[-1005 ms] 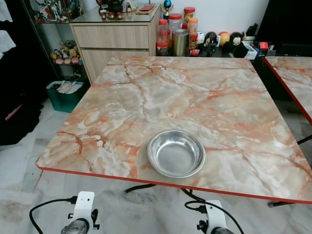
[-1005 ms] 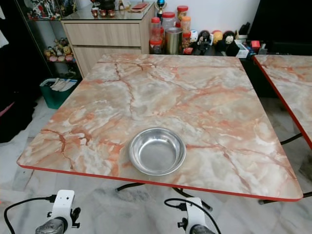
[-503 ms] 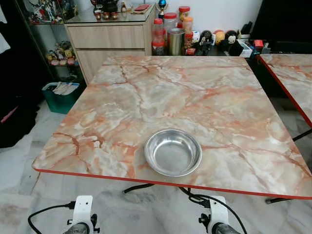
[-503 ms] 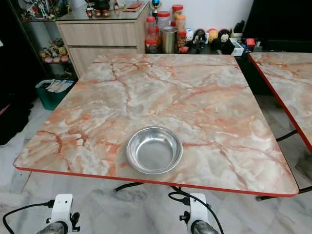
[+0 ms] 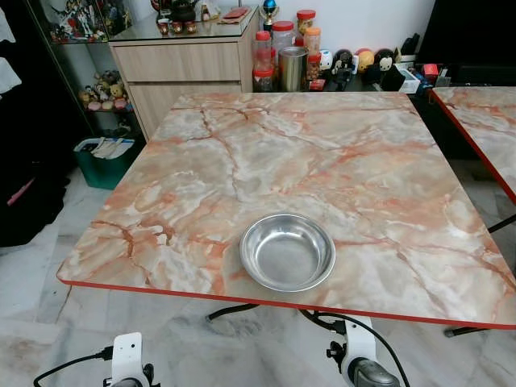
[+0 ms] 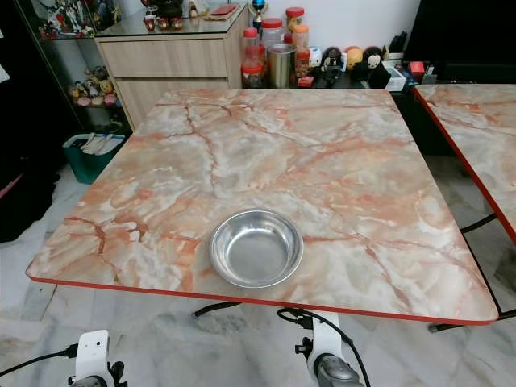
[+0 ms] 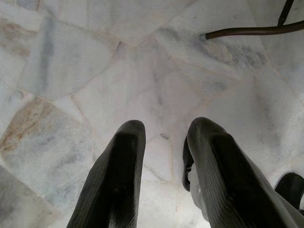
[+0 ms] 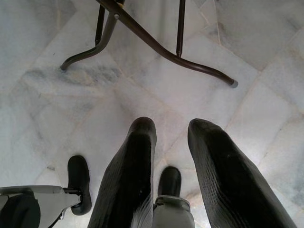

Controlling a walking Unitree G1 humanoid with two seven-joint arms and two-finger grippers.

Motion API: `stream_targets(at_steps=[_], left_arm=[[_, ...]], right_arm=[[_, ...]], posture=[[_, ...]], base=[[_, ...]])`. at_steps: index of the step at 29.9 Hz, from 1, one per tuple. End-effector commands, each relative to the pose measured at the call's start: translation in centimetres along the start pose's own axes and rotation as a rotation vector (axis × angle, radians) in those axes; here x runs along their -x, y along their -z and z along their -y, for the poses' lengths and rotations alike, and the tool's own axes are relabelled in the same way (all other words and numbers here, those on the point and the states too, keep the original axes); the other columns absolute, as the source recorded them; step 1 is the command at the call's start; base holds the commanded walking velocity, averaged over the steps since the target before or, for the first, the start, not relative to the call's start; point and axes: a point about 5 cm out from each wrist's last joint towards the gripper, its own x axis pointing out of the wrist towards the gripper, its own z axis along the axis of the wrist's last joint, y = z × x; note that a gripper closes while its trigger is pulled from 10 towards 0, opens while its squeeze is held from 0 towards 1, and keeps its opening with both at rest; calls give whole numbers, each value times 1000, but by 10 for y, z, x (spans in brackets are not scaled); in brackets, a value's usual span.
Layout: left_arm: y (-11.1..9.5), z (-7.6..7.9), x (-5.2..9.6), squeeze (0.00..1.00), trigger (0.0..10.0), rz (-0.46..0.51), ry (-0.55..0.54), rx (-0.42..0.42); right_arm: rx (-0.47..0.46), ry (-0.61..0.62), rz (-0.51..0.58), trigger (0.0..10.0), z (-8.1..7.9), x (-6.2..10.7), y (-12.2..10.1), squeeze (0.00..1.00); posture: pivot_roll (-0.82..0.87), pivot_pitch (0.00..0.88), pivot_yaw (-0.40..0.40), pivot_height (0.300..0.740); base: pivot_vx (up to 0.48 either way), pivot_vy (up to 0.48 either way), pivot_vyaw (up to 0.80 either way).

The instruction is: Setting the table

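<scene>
Green bin (image 5: pixel 105 157): stands on the floor at the far left, beside the bench, with papers inside.
Cabinet (image 5: pixel 185 64): wooden drawers against the back wall, beyond the bench's far left corner; small items rest on its glass top.
Left hand (image 7: pixel 164 142): hangs low over the marble floor (image 7: pixel 71 61), below and in front of the bench's near edge; its two black fingers (image 7: pixel 118 175) stand a narrow gap apart and hold nothing.
Bench (image 5: pixel 322 153): square top in orange-veined marble pattern with a red rim.
Bowl (image 5: pixel 287 251): shiny steel, upright and empty, resting on the bench close to the near edge, about midway along it.
Jars (image 5: pixel 282 48): red-lidded containers and a metal canister grouped just beyond the bench's far edge, right of the cabinet.
Figurines (image 5: pixel 363 63): small toys in a row to the right of the jars.
Right hand (image 8: pixel 171 147): hangs low over the floor, near the dark metal bench legs (image 8: pixel 152 42); its fingers are slightly parted and grip nothing.
Second bench (image 5: pixel 484 129): same marble pattern and red rim, at the right edge, separated from the first by a gap.
</scene>
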Motion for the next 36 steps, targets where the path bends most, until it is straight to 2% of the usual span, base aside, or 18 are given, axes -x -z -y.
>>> stream_targets(at_steps=[1,8,24,30,32,36], left_arm=[[5,-4,1,0,10000,-23,-14,6],[25,-7,5,0,10000,-72,-25,29],[30,3,6,0,10000,-77,-19,60],[29,5,6,0,10000,-80,-21,56],[35,8,7,0,10000,-106,-11,19],[31,9,6,0,10000,-104,-7,8]], right_arm=[[-22,2,-5,10000,0,0,2,0],[2,-11,-6,10000,3,0,2,0],[24,-5,-8,10000,10,1,-1,0],[46,-20,-8,10000,8,0,-3,0],[30,-19,-8,10000,7,0,-2,0],[11,-12,-11,10000,7,0,-1,0]], posture=[[14,0,61,728],[36,0,31,728],[82,0,-26,728],[84,0,-27,728],[60,0,1,728],[47,0,17,728]], base=[[0,0,0],[0,0,0],[0,0,0],[0,0,0],[0,0,0],[0,0,0]])
